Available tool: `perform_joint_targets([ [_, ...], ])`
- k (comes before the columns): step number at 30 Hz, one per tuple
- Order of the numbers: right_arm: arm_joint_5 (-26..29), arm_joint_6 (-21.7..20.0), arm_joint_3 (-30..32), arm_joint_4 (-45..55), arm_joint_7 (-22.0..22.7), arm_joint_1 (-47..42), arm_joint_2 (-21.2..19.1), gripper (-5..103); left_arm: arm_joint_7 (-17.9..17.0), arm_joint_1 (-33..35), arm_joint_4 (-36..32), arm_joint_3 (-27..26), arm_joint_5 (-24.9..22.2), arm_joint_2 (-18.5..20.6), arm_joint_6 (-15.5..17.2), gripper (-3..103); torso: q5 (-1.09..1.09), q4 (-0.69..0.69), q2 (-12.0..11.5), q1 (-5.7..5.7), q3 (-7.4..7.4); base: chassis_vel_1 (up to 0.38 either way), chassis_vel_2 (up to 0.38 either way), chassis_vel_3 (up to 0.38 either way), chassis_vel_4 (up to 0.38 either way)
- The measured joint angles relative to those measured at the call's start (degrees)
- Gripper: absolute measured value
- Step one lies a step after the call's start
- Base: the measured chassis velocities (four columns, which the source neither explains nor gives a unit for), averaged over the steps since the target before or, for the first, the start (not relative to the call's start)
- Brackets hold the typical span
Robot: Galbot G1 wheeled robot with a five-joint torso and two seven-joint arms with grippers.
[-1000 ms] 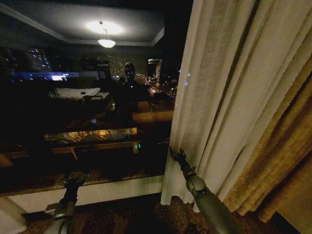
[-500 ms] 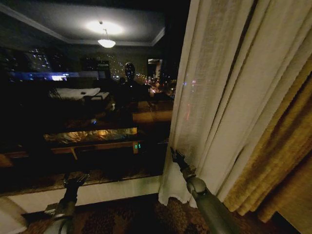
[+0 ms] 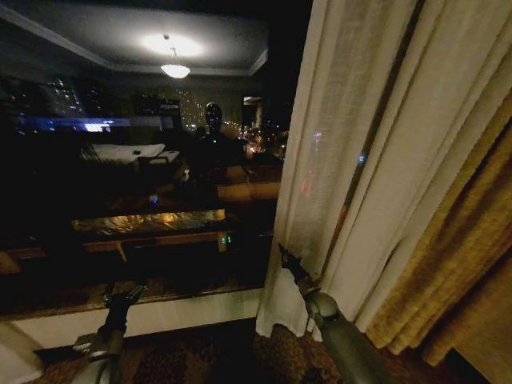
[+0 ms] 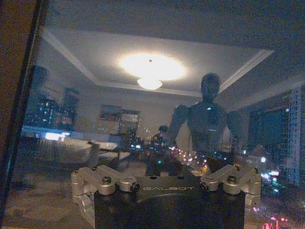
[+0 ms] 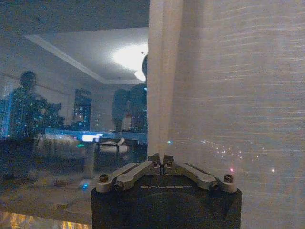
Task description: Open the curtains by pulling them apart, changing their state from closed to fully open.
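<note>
Two grippers are in our view: our right gripper (image 3: 282,254) is low at the inner edge of the sheer curtain (image 3: 352,144), its fingers pressed together and pinching the thin fabric, while our left gripper (image 3: 122,296) is parked low in front of the dark window (image 3: 136,184), well apart from the curtain, with its fingers spread. We see the sheer curtain gathered at our right side, just beside the thick yellow drape (image 3: 456,264), and the glass on the left is uncovered and reflects the ceiling lamp (image 3: 174,70).
</note>
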Motion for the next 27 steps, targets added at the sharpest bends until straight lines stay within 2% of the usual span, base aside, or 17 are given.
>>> perform_joint_targets([
  [14, 0.96, 0.39, 1.33, 0.42, -0.84, -0.59, -0.73, 0, 0.0, 0.0, 0.0, 0.0, 0.0, 0.0, 0.0, 100, 0.01, -0.01, 0.0, 0.0, 0.0, -0.242, -0.247, 0.251, 0.252],
  [27, 1.0, 1.55, 0.91, 0.67, -0.9, -1.08, -0.37, 0, 0.0, 0.0, 0.0, 0.0, 0.0, 0.0, 0.0, 100, 0.0, -0.01, 0.0, 0.0, 0.01, -0.352, -0.358, 0.353, 0.376],
])
